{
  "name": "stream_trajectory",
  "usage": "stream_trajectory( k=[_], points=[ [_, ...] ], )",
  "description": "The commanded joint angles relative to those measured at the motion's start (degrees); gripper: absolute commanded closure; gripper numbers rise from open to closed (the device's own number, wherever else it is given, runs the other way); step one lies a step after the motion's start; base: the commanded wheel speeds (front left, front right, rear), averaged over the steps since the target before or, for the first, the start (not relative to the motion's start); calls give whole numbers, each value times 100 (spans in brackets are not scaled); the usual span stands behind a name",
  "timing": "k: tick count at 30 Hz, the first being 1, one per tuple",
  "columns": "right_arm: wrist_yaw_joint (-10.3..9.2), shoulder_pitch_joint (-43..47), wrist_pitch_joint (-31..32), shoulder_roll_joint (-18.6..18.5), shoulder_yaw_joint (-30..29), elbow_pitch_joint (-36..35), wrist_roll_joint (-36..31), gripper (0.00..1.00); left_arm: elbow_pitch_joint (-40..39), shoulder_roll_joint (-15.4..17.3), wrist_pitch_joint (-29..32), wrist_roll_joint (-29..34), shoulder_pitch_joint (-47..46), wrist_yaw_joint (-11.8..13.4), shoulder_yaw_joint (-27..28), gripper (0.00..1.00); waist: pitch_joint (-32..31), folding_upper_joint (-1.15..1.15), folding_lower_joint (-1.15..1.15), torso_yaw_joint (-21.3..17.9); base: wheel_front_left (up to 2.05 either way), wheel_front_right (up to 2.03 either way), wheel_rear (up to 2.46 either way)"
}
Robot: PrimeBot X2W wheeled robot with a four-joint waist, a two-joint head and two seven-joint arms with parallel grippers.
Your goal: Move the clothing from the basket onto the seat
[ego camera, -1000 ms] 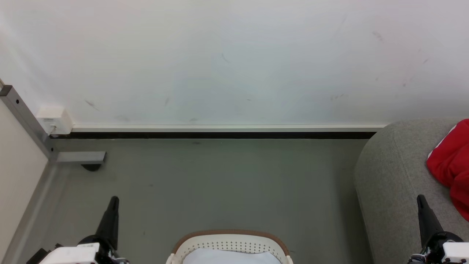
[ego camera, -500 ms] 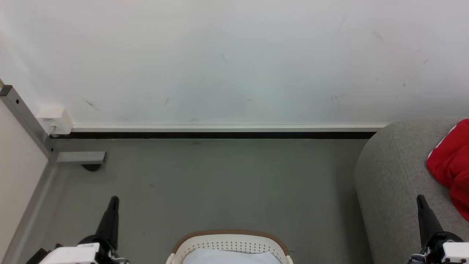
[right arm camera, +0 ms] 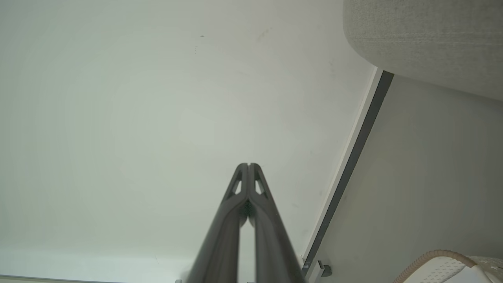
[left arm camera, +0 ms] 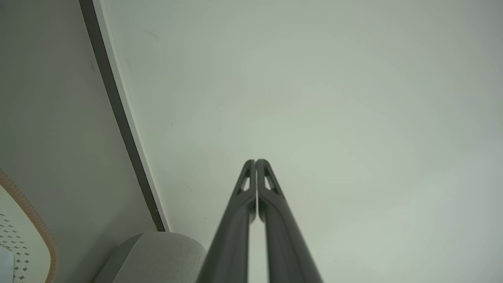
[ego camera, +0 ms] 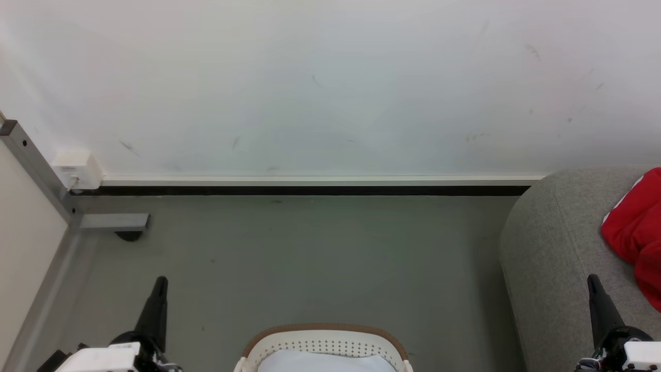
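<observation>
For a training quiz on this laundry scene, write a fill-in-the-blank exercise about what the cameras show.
1. The clothing lying on the grey seat is bright ____.
2. The white basket has a rounded rim coloured ____.
3. The left pincer and the right pincer hold nothing, and both are ____.
4. In the head view, the basket stands on the floor to the seat's ____.

Missing words: red; brown; shut; left.

A sparse, home-like room: scuffed white wall (ego camera: 330,93), grey floor (ego camera: 310,258), grey upholstered seat (ego camera: 552,243), laundry basket (ego camera: 320,327).
</observation>
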Motion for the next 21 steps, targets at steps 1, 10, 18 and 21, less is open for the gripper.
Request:
stream_trajectory(
  k=[1, 10, 18, 21],
  points=[
    [-12, -68, 3, 10, -26, 13, -39, 100, 1, 8, 21, -80, -49, -8, 11, 100, 0, 0, 0, 0, 0, 0, 0],
    [-12, -68, 6, 12, -28, 14, -43, 100, 1, 8, 21, -81, -48, -8, 11, 100, 0, 0, 0, 0, 0, 0, 0],
    [-12, -69, 10, 14, -32, 14, -46, 100, 1, 8, 21, -81, -48, -8, 10, 100, 0, 0, 0, 0, 0, 0, 0],
    [-12, -69, 11, 14, -32, 14, -47, 100, 1, 8, 21, -81, -48, -9, 10, 100, 0, 0, 0, 0, 0, 0, 0]
  ],
)
